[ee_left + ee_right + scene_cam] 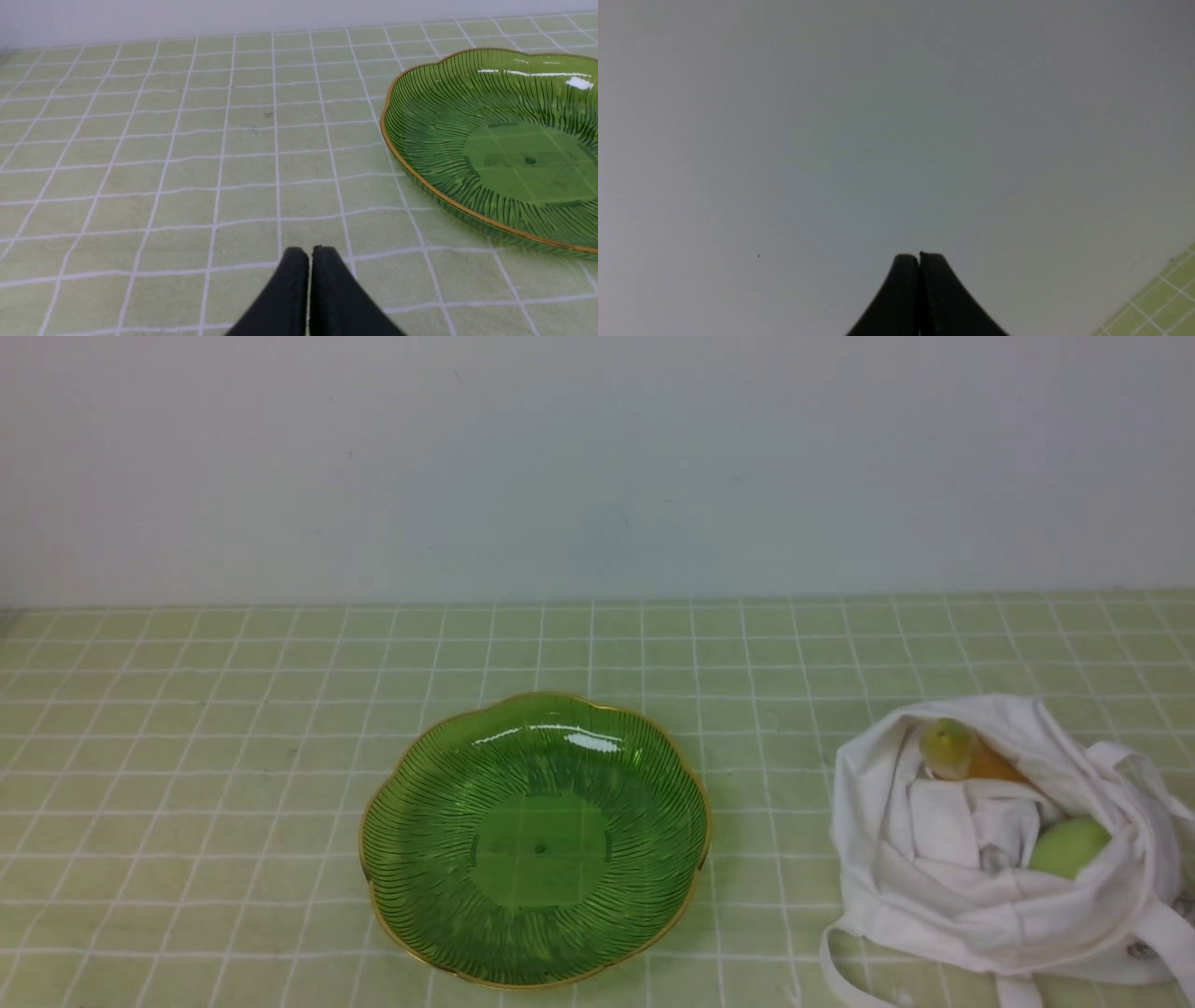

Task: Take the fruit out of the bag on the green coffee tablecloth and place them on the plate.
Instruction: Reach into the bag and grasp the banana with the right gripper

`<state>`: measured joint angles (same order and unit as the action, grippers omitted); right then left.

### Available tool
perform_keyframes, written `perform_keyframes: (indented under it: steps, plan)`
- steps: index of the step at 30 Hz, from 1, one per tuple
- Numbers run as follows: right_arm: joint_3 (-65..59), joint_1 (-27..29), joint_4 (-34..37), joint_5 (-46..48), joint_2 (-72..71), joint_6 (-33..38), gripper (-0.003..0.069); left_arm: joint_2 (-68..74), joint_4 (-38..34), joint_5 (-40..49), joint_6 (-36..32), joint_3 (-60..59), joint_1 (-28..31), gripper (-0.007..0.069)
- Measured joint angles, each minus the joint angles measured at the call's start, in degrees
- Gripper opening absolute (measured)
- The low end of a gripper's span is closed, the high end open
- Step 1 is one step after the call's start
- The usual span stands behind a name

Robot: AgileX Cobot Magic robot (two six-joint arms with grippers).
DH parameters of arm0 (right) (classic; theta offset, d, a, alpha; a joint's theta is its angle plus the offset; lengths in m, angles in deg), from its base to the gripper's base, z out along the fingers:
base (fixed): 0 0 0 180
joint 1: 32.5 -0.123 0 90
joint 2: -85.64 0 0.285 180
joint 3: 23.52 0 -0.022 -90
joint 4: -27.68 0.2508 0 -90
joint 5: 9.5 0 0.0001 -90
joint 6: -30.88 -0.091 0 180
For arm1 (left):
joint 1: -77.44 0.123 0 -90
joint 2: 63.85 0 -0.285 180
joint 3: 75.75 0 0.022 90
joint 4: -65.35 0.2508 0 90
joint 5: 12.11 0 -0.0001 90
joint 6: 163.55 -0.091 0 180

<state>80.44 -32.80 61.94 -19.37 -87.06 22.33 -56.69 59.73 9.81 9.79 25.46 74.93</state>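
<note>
- Yellow-orange smooth banana (991, 763) and round pale green fruit (1070, 847) sit inside the soft white cloth bag (990, 933); likely firm but bruisable, best gripped gently around their middles.
- Translucent green glass plate (541, 849), gold-rimmed, lies apart, bare.
- Left gripper (310, 254) and right gripper (919, 261): closed, holding nothing.

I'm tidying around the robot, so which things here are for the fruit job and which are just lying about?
For the job:
- banana
- green fruit
- white bag
- green plate
- tablecloth

Just lying about:
- nothing I can make out
</note>
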Motion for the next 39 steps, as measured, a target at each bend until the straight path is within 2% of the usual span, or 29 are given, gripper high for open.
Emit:
perform_keyframes:
  steps: [3, 6, 7, 10, 11, 14, 17, 20, 21, 22, 24, 26, 27, 29, 30, 32, 33, 36, 39]
  plan:
    - [6.9, -1.0, -6.2, 8.0, 1.1, 0.5, -0.0012, 0.0, 0.0, 0.0, 0.0, 0.0, 0.0, -0.0008]
    - [17.6, -2.5, -15.1, 24.6, 8.1, 3.1, -0.0012, 0.0, 0.0, 0.0, 0.0, 0.0, 0.0, -0.0008]
    - [22.3, -3.1, -18.3, 32.8, 12.8, 5.3, -0.0012, 0.0, 0.0, 0.0, 0.0, 0.0, 0.0, -0.0008]
    - [27.6, -3.7, -21.1, 42.8, 19.8, 9.0, -0.0012, 0.0, 0.0, 0.0, 0.0, 0.0, 0.0, -0.0008]
    - [30.7, -3.9, -21.9, 48.3, 25.5, 12.4, -0.0012, 0.0, 0.0, 0.0, 0.0, 0.0, 0.0, -0.0008]
    - [34.3, -4.1, -20.5, 52.7, 33.9, 20.0, -0.0012, 0.0, 0.0, 0.0, 0.0, 0.0, 0.0, -0.0008]
    - [37.3, -4.1, -11.1, 54.8, 44.7, 33.3, -0.0011, 0.0, 0.0, 0.0, 0.0, 0.0, 0.0, -0.0008]
    - [40.0, -4.1, -3.8, 56.1, 53.2, 42.1, 0.0009, 0.0, 0.0, 0.0, 0.0, 0.0, 0.0, -0.0008]
    - [40.2, -4.1, -3.4, 56.2, 54.4, 43.0, 0.0012, 0.0, 0.0, 0.0, 0.0, 0.0, 0.0, -0.0008]
    - [42.1, -4.2, -0.7, 56.7, 58.7, 45.6, 0.0041, 0.0, 0.0, 0.0, 0.0, 0.0, 0.0, -0.0008]
    - [43.8, -4.8, 0.1, 56.6, 62.4, 47.3, 0.0079, 0.0, 0.0, 0.0, 0.0, 0.0, 0.0, -0.0008]
    - [45.7, -6.5, 0.2, 56.0, 66.2, 48.7, 0.0150, 0.0, 0.0, 0.0, 0.0, 0.0, 0.0, -0.0008]
    - [46.1, -6.7, 0.2, 55.7, 66.6, 48.8, 0.0158, 0.0, 0.0, 0.0, 0.0, 0.0, 0.0, -0.0008]
    - [48.0, -9.6, -1.1, 52.8, 70.0, 50.5, 0.0269, 0.0, 0.0, 0.0, 0.0, 0.0, 0.0, -0.0008]
    - [48.0, -9.8, -1.2, 52.1, 70.4, 50.7, 0.0278, 0.0, 0.0, 0.0, 0.0, 0.0, 0.0, -0.0008]
    - [48.7, -12.5, -4.1, 46.8, 73.6, 51.6, 0.0410, 0.0, 0.0, 0.0, 0.0, 0.0, 0.0, -0.0008]
    - [48.6, -12.6, -4.3, 46.4, 73.9, 51.6, 0.0419, 0.0, 0.0, 0.0, 0.0, 0.0, 0.0, -0.0008]
    - [48.6, -13.5, -6.8, 40.7, 78.6, 51.9, 0.0555, 0.0, 0.0, 0.0, 0.0, 0.0, 0.0, -0.0008]
    - [48.7, -13.5, -8.7, 37.9, 81.8, 52.1, 0.0601, 0.0, 0.0, 0.0, 0.0, 0.0, 0.0, -0.0008]
